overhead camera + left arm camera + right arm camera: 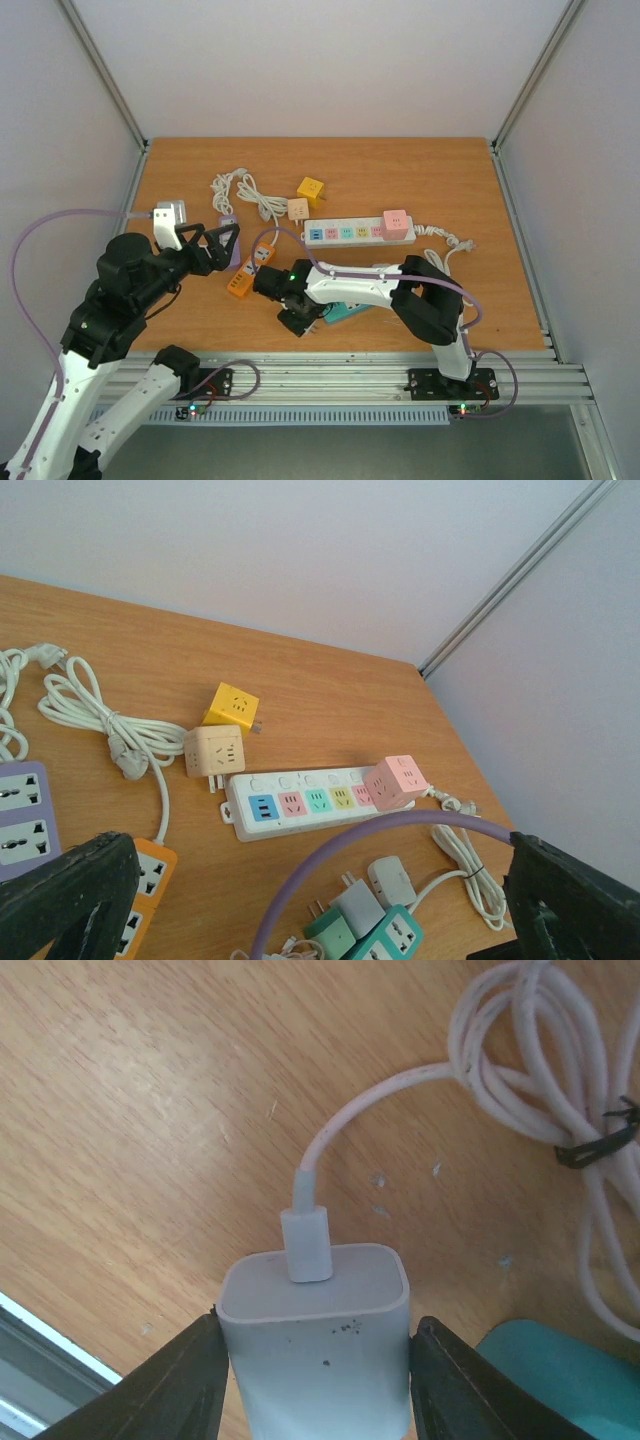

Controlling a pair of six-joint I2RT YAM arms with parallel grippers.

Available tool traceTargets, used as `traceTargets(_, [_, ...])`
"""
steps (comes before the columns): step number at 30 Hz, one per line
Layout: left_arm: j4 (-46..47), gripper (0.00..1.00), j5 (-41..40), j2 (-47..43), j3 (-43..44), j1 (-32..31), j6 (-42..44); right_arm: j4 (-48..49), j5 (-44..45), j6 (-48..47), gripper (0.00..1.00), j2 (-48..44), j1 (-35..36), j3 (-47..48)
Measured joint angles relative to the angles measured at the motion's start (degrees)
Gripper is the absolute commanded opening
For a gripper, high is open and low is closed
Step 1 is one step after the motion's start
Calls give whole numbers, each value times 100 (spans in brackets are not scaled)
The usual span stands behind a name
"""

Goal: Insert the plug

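Observation:
A white plug (315,1345) with a white cable (380,1100) in its top lies low over the wooden table. My right gripper (315,1385) is shut on it, one black finger (175,1385) pressed to each side. From above, that right gripper (300,318) sits at the near middle of the table, just left of a teal power strip (342,312). My left gripper (222,245) hangs open above the table's left side with nothing between its wide-spread fingers (60,895). A white power strip (300,805) carries a pink cube (395,780) at its right end.
An orange strip (250,272) and a purple strip (20,815) lie at the left. A yellow cube (311,189) and a beige cube (298,209) sit behind the white strip. A white adapter (357,908) and a green adapter (330,930) rest by the teal strip. Coiled white cables (240,190) lie far left.

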Motion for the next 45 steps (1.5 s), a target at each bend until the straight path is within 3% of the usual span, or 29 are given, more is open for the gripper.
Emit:
traceTargets(5, [-70, 99, -52, -15, 0, 0, 4, -42, -4, 20, 53, 146, 0, 61])
traceTargets(11, [-105, 99, -101, -15, 0, 0, 26, -136, -2, 72, 41, 258, 2, 238])
traceTargets(20, [-76, 99, -101, -13, -13, 0, 90, 15, 348, 343, 40, 140, 4, 229])
traceTargets(28, [380, 99, 258, 109, -367, 0, 76, 903, 964, 551, 42, -1502, -83, -219])
traceTargets(34, [872, 99, 702, 361, -564, 0, -2, 1716, 1292, 1025, 43, -2763, -671, -494])
traceTargets(41, [2144, 97, 1674, 835, -1099, -35, -396, 1829, 1134, 2337, 45, -3604, -1742, -616])
traceTargets(45, [2719, 97, 1991, 1504, -1237, -345, -691, 1834, 1025, 3132, 47, -4096, -2002, -640])
